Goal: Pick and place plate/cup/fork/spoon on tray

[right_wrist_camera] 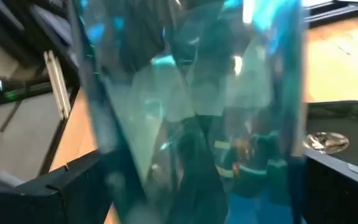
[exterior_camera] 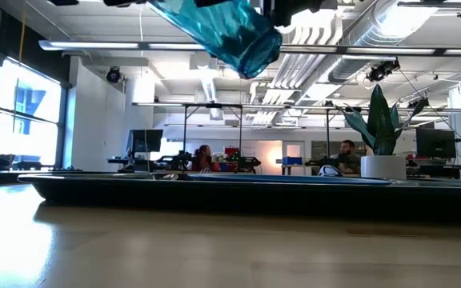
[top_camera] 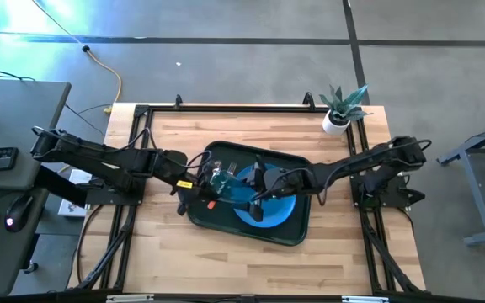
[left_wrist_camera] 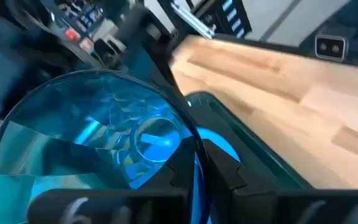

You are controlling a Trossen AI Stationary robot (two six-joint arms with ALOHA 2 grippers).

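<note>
The teal cup [top_camera: 220,178] is held in the air over the left part of the dark tray [top_camera: 297,236], tilted, with its base lower and toward the right [exterior_camera: 222,28]. My left gripper [top_camera: 202,181] is shut on the cup at its mouth. My right gripper [top_camera: 255,187] reaches in from the right, open, one finger on each side of the cup's body [right_wrist_camera: 191,112]. The blue plate [top_camera: 272,210] lies flat on the tray. A silver spoon bowl [right_wrist_camera: 325,142] lies on the tray. The fork lies on the tray just beyond the cup. My left gripper [left_wrist_camera: 194,163] pinches the cup's rim [left_wrist_camera: 191,140], one finger inside the mouth and one outside. It comes at the cup from the table's left. The cup is lifted clear of the tray and tilted. Whether my right gripper [right_wrist_camera: 197,186] touches the cup's wall, I cannot tell.
A white pot with a green plant [top_camera: 339,109] stands at the table's far right corner. Thin cutlery [top_camera: 226,164] lies on the tray's far left part. Bare wood lies near, far and right of the tray [exterior_camera: 214,190].
</note>
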